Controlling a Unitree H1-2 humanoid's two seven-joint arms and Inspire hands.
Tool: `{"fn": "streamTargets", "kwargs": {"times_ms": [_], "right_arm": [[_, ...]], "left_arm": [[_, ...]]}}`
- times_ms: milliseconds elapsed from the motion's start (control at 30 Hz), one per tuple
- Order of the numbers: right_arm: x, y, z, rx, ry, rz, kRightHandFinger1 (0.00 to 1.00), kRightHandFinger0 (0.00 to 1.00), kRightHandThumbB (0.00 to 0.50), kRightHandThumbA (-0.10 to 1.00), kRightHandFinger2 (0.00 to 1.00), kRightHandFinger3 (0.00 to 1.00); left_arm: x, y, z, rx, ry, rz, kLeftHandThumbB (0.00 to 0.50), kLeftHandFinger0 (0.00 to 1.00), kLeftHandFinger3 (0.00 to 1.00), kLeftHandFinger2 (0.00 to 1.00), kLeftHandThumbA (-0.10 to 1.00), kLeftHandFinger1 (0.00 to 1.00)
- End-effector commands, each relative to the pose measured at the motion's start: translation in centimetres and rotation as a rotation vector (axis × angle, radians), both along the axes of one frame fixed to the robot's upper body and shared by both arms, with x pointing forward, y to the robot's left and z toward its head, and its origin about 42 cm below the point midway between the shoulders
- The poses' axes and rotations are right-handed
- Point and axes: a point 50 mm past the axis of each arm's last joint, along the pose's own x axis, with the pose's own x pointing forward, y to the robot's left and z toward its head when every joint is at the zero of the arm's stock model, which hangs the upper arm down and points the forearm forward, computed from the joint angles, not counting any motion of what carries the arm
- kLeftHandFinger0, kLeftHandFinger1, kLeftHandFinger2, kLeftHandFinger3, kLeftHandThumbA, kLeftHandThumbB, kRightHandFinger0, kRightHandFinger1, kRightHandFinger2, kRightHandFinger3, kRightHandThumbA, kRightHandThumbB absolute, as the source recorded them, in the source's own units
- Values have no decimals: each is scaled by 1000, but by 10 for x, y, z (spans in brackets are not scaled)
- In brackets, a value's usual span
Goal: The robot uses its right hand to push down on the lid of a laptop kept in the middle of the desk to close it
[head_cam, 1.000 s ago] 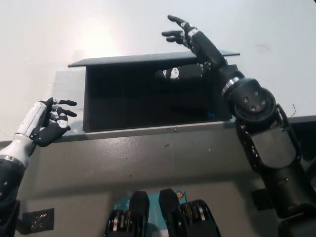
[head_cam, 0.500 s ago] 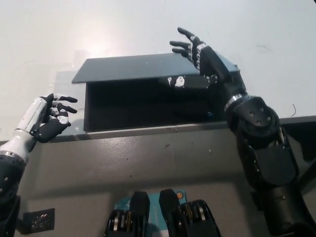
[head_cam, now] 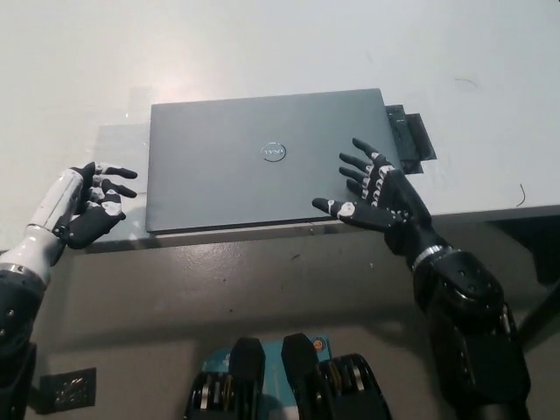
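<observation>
- The laptop (head_cam: 267,164) is lying shut and flat on the white desk (head_cam: 262,48), its near edge running along the desk's front edge, roughly midway between the left and right sides.
- Its dark grey lid is facing up, with a round logo (head_cam: 274,153) showing near the lid's middle.
- The black right hand (head_cam: 374,194) is hovering just above the lid's near right corner, fingers spread apart and gripping nothing.
- The white left hand (head_cam: 86,210) is sitting at the desk's front edge, just left of the laptop, apart from it, its fingers loosely curled and apart, holding nothing.
- A small dark block (head_cam: 406,140) is lying on the desk against the laptop's right side.
</observation>
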Motion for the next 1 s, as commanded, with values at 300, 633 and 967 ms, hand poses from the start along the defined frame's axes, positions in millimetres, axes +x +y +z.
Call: {"fn": "streamTargets", "kwargs": {"times_ms": [300,633,967], "right_arm": [[-11,-5,-15,28,90,-6,932,998,269,1000,929,1000],[0,-13,32,22,-51,0,877,947,266,1000,875,1000],[-23,-56,104,58,-292,-46,872,947,330,1000,848,1000]], "left_arm": [[4,9,23,41,-62,1,0,295,607,503,-97,371],[1,10,19,40,-54,3,0,275,592,500,-91,364],[-1,11,16,31,-52,10,4,256,593,493,-78,349]]}}
